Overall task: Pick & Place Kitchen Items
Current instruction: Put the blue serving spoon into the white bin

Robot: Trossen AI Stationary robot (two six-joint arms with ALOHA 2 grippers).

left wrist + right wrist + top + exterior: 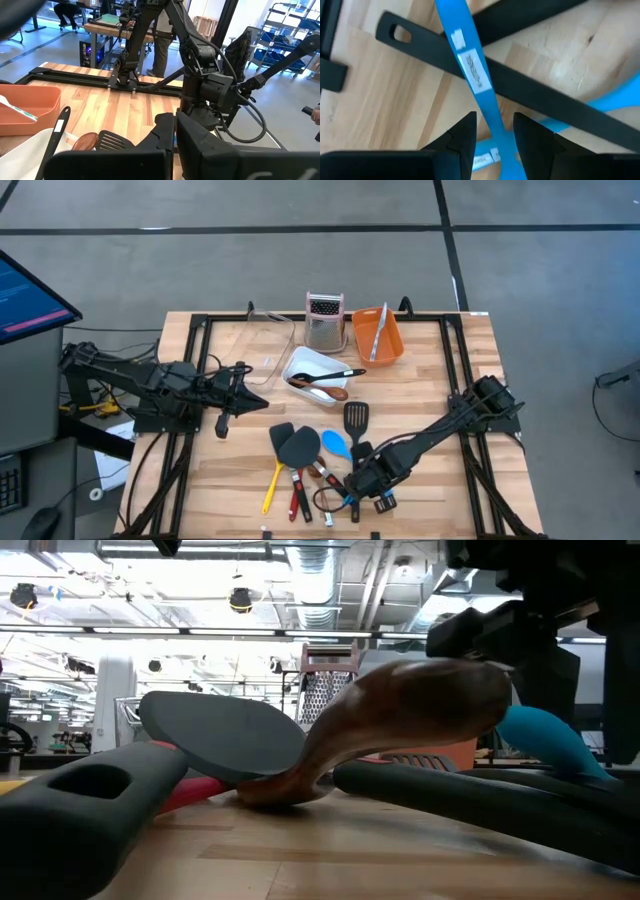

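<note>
Your right gripper [492, 135], at the table's five o'clock, straddles a blue spoon [470, 65] handle, jaws half open, not yet pinching. It looks light, stiff and slick, so grip mid-handle. Your left gripper [224, 423] waits closed and empty at nine o'clock.

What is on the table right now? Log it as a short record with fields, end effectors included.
surface: wooden table top
white tub: rectangular white tub holding a black spoon and a wooden spoon
orange tub: rectangular orange tub, beside the steel box grater with pink top
utensil pile: black spatulas, black slotted turner, blue spoon
left end effector: shut, empty, left of the pile
right end effector: straddling a blue plastic handle in the pile
</note>
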